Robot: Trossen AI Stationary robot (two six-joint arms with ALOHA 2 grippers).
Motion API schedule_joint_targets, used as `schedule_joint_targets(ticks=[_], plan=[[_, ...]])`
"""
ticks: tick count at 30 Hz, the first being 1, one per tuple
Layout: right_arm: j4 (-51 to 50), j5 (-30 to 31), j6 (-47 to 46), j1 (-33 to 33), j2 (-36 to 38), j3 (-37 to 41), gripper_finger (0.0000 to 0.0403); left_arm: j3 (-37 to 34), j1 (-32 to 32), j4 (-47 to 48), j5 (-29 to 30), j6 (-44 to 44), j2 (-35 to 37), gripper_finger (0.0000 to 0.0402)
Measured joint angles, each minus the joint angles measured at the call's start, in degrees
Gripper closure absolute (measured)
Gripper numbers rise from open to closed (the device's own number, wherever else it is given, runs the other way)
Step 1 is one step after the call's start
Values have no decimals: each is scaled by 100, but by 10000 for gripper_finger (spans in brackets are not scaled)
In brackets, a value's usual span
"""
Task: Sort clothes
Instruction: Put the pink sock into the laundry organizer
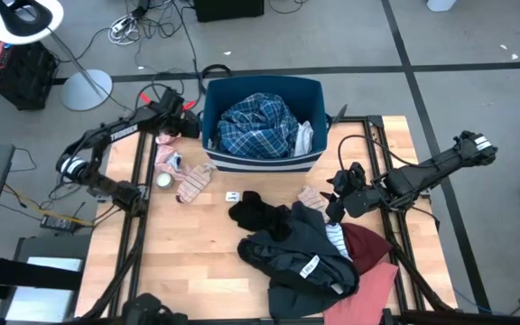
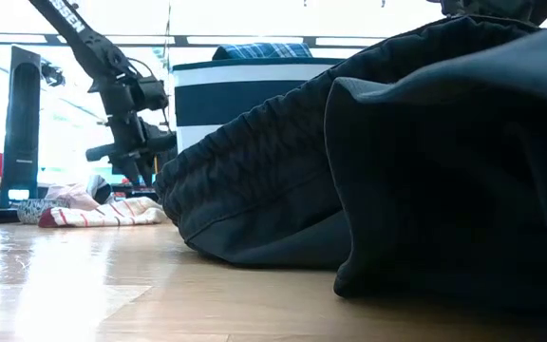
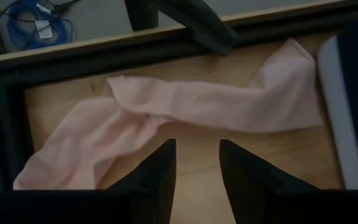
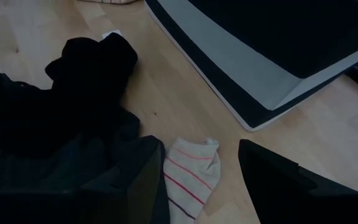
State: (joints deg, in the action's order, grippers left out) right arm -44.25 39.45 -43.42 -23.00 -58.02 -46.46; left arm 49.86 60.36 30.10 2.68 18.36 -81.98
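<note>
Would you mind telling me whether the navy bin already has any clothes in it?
Yes, it holds clothes: the high view shows a blue plaid garment bunched inside the navy bin, with something white beside it.

Bin [image 1: 264, 161] sitting at twelve o'clock on the table [image 1: 197, 262], plaid shirt [image 1: 258, 125] lying inside it. Left gripper [image 1: 186, 122] hanging at the bin's nine o'clock, over a thin garment [image 3: 166, 109] lying by the table's edge. Striped sock [image 1: 192, 183] lying at ten o'clock. Clothes pile [image 1: 305, 257] sitting at four to five o'clock. Right gripper [image 1: 334, 206] hovering at three o'clock, just beside the pile, a second striped sock [image 4: 188, 174] lying under it.
</note>
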Motion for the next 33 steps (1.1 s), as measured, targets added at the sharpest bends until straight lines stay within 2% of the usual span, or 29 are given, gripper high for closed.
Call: schedule_joint_targets(ticks=[12, 20, 23, 27, 29, 33], plan=[[-9, 21, 13, 37, 0, 0, 186, 3, 198, -942, -155, -9, -911, 273], [-13, 20, 48, 76, 1, 0, 186, 7, 278, -1146, -205, -9, -1466, 275], [-13, 19, 52, 126, 2, 0, 186, 36, 301, -1110, -295, -27, -1558, 304], [-13, 19, 52, 153, 0, 0, 186, 84, 340, -991, -869, -238, -1553, 384], [-14, 17, 51, 153, 0, 0, 186, 136, 353, -678, -1171, -273, -1474, 391], [-13, 15, 17, 151, 1, 0, 186, 366, 334, -61, -1200, -355, -1100, 398]])
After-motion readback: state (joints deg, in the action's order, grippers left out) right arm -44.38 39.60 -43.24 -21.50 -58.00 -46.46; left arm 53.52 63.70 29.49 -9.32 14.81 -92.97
